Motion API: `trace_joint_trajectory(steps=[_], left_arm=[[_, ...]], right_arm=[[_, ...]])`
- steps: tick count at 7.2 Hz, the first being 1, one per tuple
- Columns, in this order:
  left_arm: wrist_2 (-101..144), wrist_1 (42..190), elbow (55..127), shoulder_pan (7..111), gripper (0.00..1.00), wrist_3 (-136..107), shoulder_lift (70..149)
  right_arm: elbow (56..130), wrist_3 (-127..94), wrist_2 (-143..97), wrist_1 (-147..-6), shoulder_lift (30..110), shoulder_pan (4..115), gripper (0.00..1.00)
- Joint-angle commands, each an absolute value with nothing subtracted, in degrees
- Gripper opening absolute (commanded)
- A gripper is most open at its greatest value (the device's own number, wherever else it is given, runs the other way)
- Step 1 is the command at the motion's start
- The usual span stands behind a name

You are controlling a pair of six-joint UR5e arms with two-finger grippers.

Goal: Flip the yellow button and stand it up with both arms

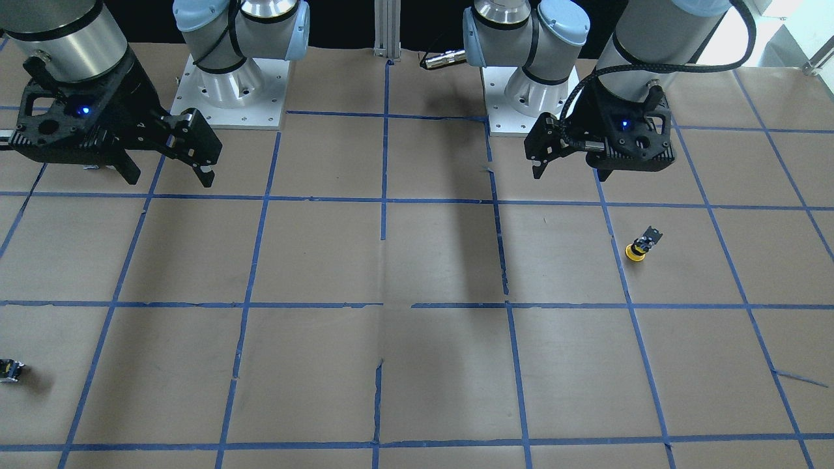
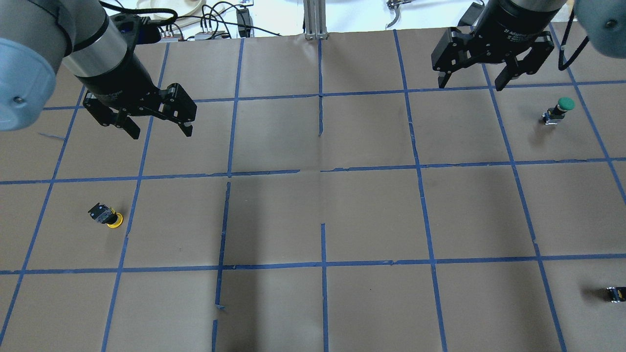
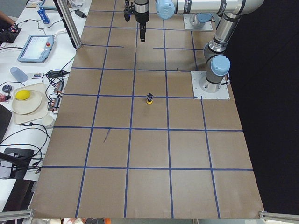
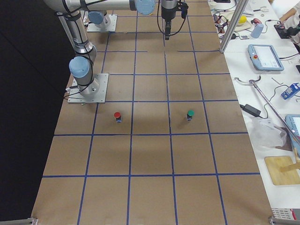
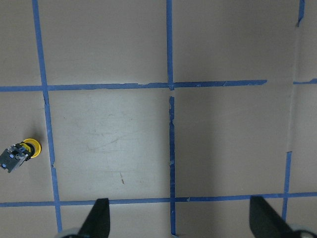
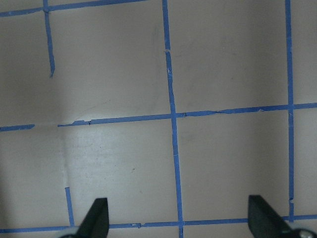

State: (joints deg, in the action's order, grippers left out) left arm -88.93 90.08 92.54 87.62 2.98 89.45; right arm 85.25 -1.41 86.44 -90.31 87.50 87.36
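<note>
The yellow button stands upside down on the brown paper in the left half of the table, its yellow cap at the bottom and its black body on top. It also shows in the front view, the left side view and at the left edge of the left wrist view. My left gripper hangs open and empty above the table, beyond the button; it also shows in the front view. My right gripper is open and empty at the far right.
A green-capped button stands near the right gripper. A red-capped button stands close to the right arm's base plate. A small black part shows at the table's right edge. Blue tape lines grid the paper.
</note>
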Motion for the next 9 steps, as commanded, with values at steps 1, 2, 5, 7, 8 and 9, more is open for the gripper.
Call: trace_joint_trajectory(steps=[1, 2, 5, 7, 8, 9], left_arm=[[-88.77, 90.09, 92.55, 87.63, 1.00, 2.99, 89.65], [-88.68, 89.91, 92.64, 87.63, 1.00, 2.99, 89.65], [-88.68, 89.74, 92.64, 87.63, 1.00, 2.99, 89.65], [-88.77, 89.56, 92.64, 87.54, 1.00, 2.99, 89.47], [-88.77, 89.39, 92.64, 87.37, 1.00, 3.08, 89.39], [-88.86, 89.38, 92.72, 87.19, 1.00, 3.08, 89.38]], right_arm=[[85.34, -1.41, 86.48, -90.26, 87.54, 87.28, 1.00], [84.99, -1.41, 85.96, -91.13, 87.28, 87.19, 1.00], [85.34, -1.67, 85.78, -91.67, 87.63, 87.19, 1.00], [86.04, -1.76, 85.87, -93.34, 87.71, 87.19, 1.00], [86.04, -1.76, 85.78, -93.34, 87.63, 87.19, 1.00], [86.04, -1.76, 85.78, -93.34, 87.71, 87.19, 1.00]])
